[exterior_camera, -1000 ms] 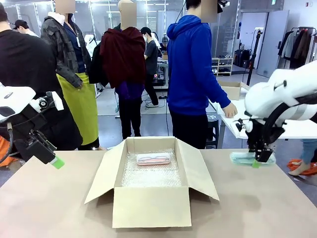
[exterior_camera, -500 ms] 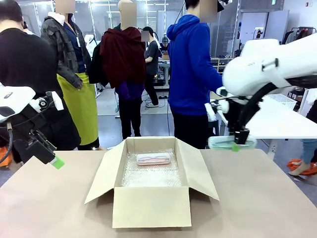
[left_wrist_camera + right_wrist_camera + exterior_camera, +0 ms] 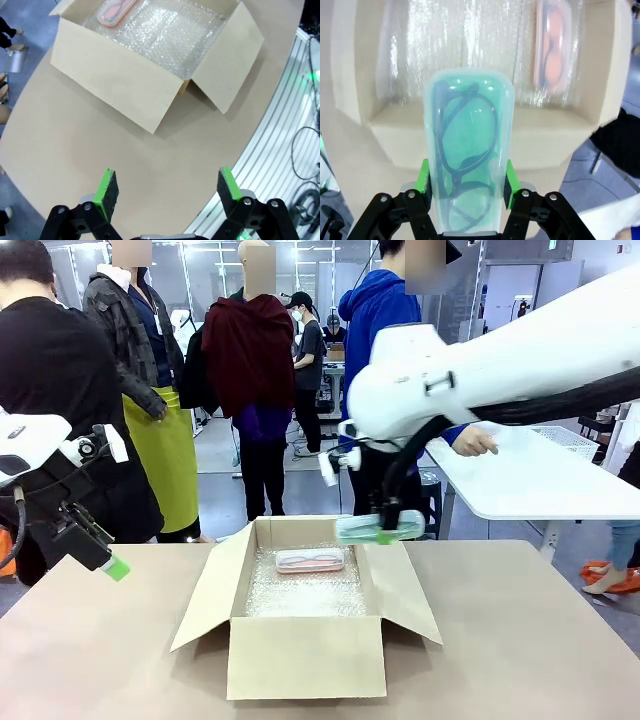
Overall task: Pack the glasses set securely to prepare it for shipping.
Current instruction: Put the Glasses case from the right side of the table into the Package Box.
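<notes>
My right gripper [image 3: 386, 532] is shut on the mint green glasses case [image 3: 377, 527] and holds it level above the box's far right corner. In the right wrist view the green case [image 3: 467, 150] stands between my green pads [image 3: 423, 181], dark-framed glasses visible through its clear lid. The pale pink case [image 3: 310, 560] lies on bubble wrap at the back of the open cardboard box [image 3: 305, 655]; it also appears as the pink case [image 3: 552, 47] and the pink case [image 3: 116, 10]. My left gripper [image 3: 112, 567] hangs open at the table's left edge; its fingers [image 3: 106, 189] hold nothing.
The box's flaps [image 3: 405, 590] spread open to both sides. A person in blue [image 3: 385, 310] stands behind the table, a hand [image 3: 473, 443] on a white side table [image 3: 540, 480]. More people stand farther back. Bare tabletop [image 3: 520, 640] lies right and left of the box.
My right arm has lifted the mint green case from the table's right side and carried it left to above the box. The left arm has stayed still.
</notes>
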### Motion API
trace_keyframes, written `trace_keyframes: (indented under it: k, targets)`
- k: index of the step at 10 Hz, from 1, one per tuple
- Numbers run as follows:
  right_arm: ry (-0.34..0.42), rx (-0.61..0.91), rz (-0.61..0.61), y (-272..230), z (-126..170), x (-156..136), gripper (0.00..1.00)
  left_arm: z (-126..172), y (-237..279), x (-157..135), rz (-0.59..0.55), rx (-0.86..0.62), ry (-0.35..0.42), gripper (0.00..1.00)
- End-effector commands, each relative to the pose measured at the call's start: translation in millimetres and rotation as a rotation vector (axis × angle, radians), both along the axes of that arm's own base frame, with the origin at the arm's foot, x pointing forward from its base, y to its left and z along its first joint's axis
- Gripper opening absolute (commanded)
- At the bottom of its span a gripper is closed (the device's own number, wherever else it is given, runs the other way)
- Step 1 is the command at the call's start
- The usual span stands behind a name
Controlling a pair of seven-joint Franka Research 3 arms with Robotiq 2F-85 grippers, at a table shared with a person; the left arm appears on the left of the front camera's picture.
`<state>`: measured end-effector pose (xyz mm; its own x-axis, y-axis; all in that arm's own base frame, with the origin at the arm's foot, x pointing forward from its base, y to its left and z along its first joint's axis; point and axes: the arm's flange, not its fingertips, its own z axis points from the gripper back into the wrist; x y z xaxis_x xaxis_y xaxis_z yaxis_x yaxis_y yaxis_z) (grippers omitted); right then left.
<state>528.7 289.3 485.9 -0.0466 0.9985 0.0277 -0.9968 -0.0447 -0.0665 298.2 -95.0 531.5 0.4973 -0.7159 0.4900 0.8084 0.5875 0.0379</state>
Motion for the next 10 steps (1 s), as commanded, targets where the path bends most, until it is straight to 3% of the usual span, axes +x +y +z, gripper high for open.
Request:
trace_keyframes:
  k: [1, 4, 8, 10]
  targets:
    - [0.003, -0.042, 0.012, 43, -5, 30, 0.29, 0, 0, 0, -0.005, -0.014, -0.004, 1.00]
    - [0.016, 0.041, 0.027, 87, -30, 37, 0.29, 0, 0, 0, -0.005, -0.014, -0.004, 1.00]
    - [0.115, 0.056, 0.084, 94, -77, 39, 0.29, 0, 0, 0, -0.005, -0.014, -0.004, 1.00]
    - [0.112, 0.104, 0.130, 92, -102, 40, 0.29, 0, 0, 0, -0.005, -0.014, -0.004, 1.00]
